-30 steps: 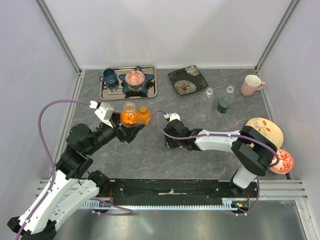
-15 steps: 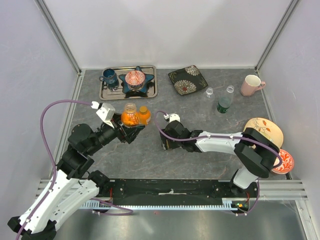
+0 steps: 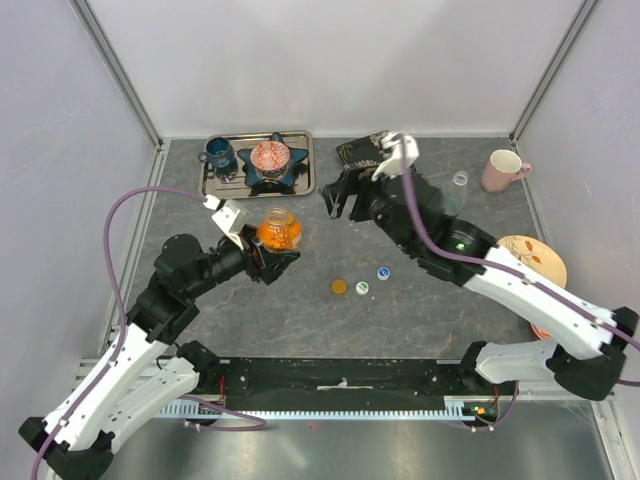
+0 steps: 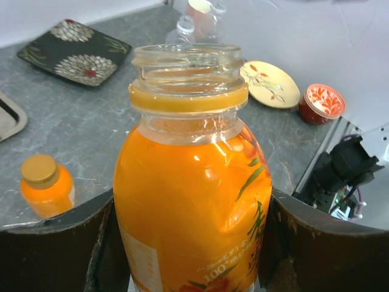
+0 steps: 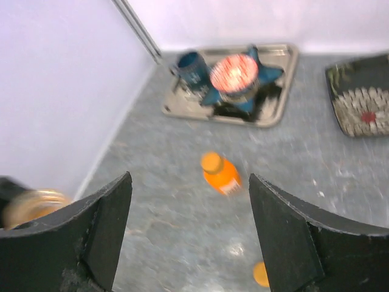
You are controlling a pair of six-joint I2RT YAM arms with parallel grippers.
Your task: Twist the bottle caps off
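Observation:
My left gripper (image 4: pixel 191 204) is shut on a large orange juice bottle (image 4: pixel 191 182) whose threaded neck has no cap; from above the bottle (image 3: pixel 278 231) sits left of centre. Three loose bottle caps lie on the table: orange (image 3: pixel 340 287), green-and-white (image 3: pixel 362 288), blue-and-white (image 3: pixel 383 272). A small orange bottle (image 5: pixel 222 174) stands with its orange cap (image 5: pixel 211 162) on, also seen beside the left finger (image 4: pixel 40 185). My right gripper (image 3: pixel 338 197) hangs open and empty above the table (image 5: pixel 189 176). The loose orange cap (image 5: pixel 261 274) shows near its right finger.
A metal tray (image 3: pixel 300 180) with a blue mug (image 3: pixel 218 156) and star-shaped bowl (image 3: pixel 270 158) sits at the back left. A dark floral plate (image 3: pixel 358 152), a clear bottle (image 3: pixel 460 181), a pink mug (image 3: pixel 505 169) and a cream plate (image 3: pixel 535 258) stand to the right.
The right arm rose from the table centre and swung toward the back, its jaws opening. The three loose caps it covered now show. The left gripper shifted slightly right with the bottle.

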